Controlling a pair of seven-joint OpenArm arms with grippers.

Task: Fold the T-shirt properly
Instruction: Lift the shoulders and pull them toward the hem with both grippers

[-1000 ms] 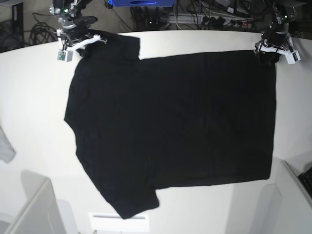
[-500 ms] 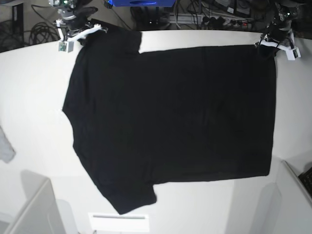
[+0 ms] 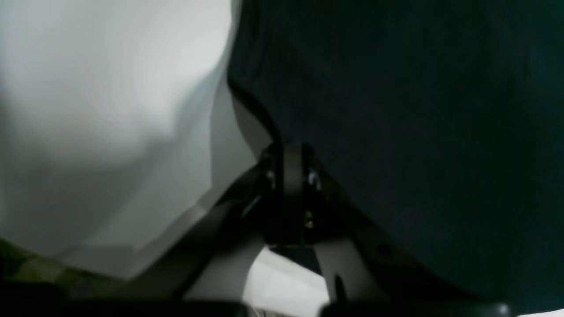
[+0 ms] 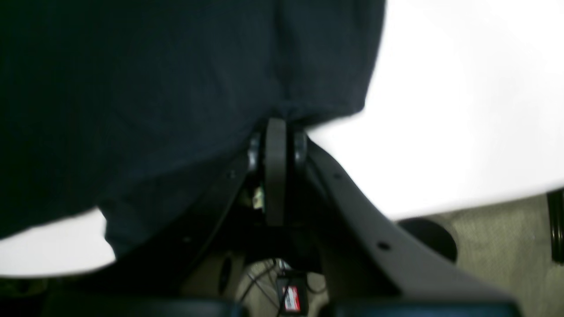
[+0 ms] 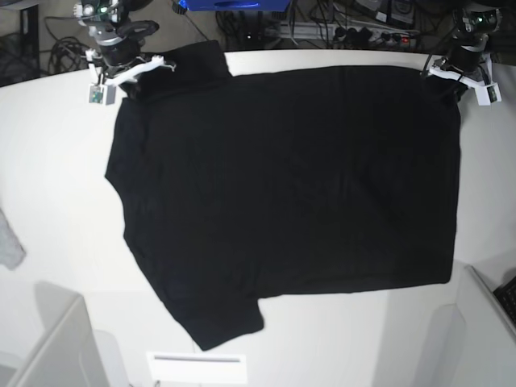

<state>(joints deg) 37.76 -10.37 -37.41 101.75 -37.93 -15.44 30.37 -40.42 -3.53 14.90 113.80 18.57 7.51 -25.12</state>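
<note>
The black T-shirt is spread out with its far edge held up off the white table, plain side up, one sleeve at the near left and the other at the far left. My right gripper is shut on the far-left sleeve corner; in the right wrist view the jaws pinch the cloth. My left gripper is shut on the far-right hem corner; in the left wrist view the jaws clamp the shirt's edge. No print shows.
A small grey cloth scrap lies at the table's left edge. White bins stand at the near left and near right. Cables and a power strip lie behind the table's far edge.
Both grippers have lifted the shirt's far edge a little higher. The whole shirt has slid toward the back of the table.
</note>
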